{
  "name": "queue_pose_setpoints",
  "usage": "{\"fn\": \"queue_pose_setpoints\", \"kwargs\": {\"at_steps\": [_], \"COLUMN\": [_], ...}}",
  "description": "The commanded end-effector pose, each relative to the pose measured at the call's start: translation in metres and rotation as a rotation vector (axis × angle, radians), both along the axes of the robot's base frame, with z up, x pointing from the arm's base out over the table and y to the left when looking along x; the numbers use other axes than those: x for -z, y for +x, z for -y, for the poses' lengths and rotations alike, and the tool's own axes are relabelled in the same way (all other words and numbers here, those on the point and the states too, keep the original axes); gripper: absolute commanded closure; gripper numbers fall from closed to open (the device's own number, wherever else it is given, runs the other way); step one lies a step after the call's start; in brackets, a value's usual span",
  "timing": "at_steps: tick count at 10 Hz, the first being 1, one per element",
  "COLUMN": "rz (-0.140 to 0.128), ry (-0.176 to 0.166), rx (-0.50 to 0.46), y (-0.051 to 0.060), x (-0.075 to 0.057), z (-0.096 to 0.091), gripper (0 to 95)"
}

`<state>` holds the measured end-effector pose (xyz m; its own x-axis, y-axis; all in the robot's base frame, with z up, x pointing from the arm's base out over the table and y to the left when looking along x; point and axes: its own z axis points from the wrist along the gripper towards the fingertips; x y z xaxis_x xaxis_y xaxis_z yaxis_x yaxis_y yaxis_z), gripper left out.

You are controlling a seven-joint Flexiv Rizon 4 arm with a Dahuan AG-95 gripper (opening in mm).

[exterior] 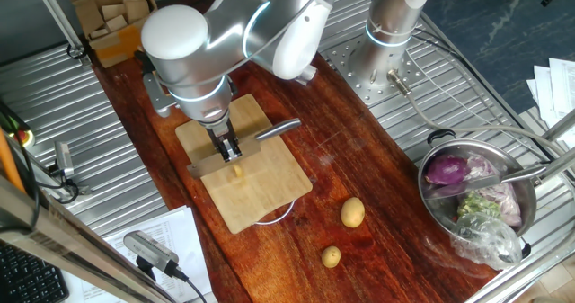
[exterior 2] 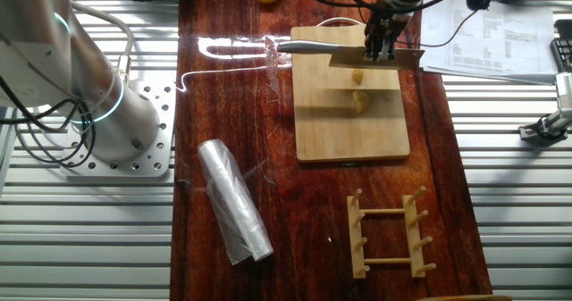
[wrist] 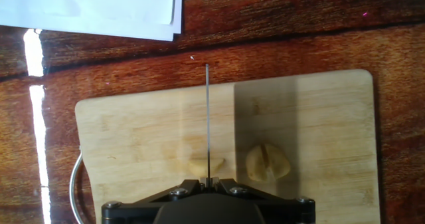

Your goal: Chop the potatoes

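Observation:
My gripper (exterior: 230,150) is shut on a cleaver (exterior: 216,164), clamping the top of its blade above a wooden cutting board (exterior: 260,200). The steel handle (exterior: 278,130) points to the back right. In the hand view the blade (wrist: 208,117) shows edge-on as a thin line. It stands over one pale-yellow potato chunk (wrist: 199,164), and a second, split chunk (wrist: 267,162) lies just to its right. In the other fixed view the gripper (exterior 2: 380,46) holds the cleaver (exterior 2: 393,59) over the board's far end (exterior 2: 351,136), with both chunks (exterior 2: 360,100) beneath and just in front of the blade.
Two whole potatoes (exterior: 352,212) (exterior: 331,256) lie on the dark wooden table right of the board. A steel pot (exterior: 530,215) of vegetables stands at the right. A plastic roll (exterior 2: 234,203) and a wooden rack (exterior 2: 389,234) lie beyond the board. Papers (wrist: 93,8) are close by.

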<state>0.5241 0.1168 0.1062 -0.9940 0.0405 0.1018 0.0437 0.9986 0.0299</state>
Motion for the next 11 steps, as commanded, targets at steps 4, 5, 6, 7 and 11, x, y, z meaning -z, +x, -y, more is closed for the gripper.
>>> {"fn": "queue_pose_setpoints", "kwargs": {"at_steps": [4,5,6,7,11], "rz": [0.001,0.001,0.001,0.002,0.003], "ry": [0.003,0.002,0.004,0.004,0.004], "rx": [-0.003,-0.003,-0.003,-0.001,0.001], "y": [-0.0002,-0.0002,-0.0004,-0.0003,-0.0002], "x": [0.0003,0.0003,0.0002,0.0003,0.0010], "z": [-0.0010,-0.0010,-0.0011,-0.0016,-0.0032], "gripper": [95.0,95.0,95.0,95.0,95.0]}}
